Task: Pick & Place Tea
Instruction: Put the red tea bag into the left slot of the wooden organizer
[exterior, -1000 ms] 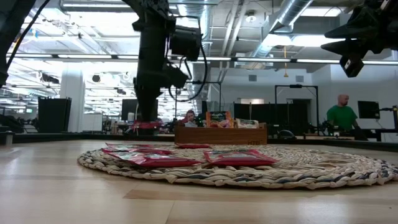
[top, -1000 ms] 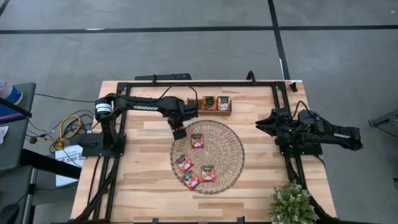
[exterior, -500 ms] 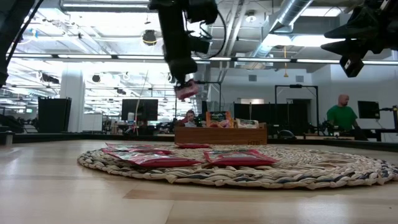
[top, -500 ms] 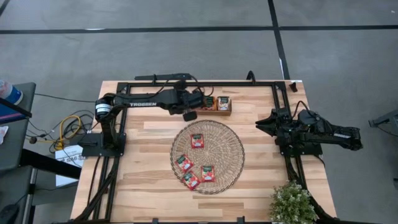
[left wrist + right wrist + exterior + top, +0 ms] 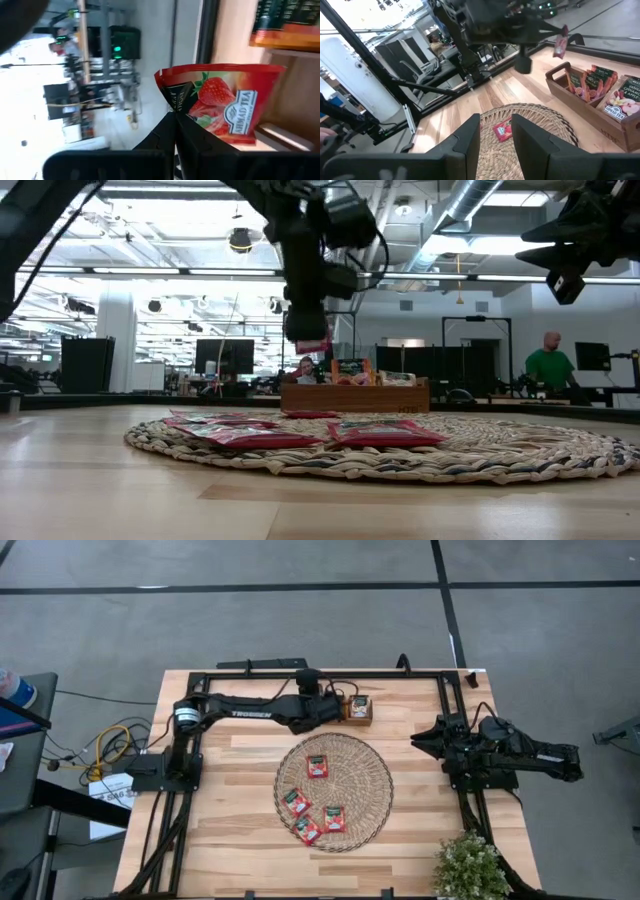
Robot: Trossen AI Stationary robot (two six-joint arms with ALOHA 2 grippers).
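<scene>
Overhead, we see the left claw (image 5: 306, 340) pinching a red tea sachet (image 5: 220, 107) above the wooden tray (image 5: 359, 719) at the surface's (image 5: 240, 830) far edge; right claw (image 5: 495, 131) gapes.

An open-plan office or robotics lab was shown. In the low view, exposed silver ventilation ducts (image 5: 470, 210) and long strip lights (image 5: 150, 272) were seen under a bare ceiling, with dark computer monitors (image 5: 222, 356) ranged behind. A person in a green shirt (image 5: 548, 366) was seen standing far back among the desks. From above, a pale wooden tabletop (image 5: 240, 790) framed by black metal rails (image 5: 330, 673) was set on a grey concrete floor (image 5: 300, 610) marked with dark lines.
</scene>
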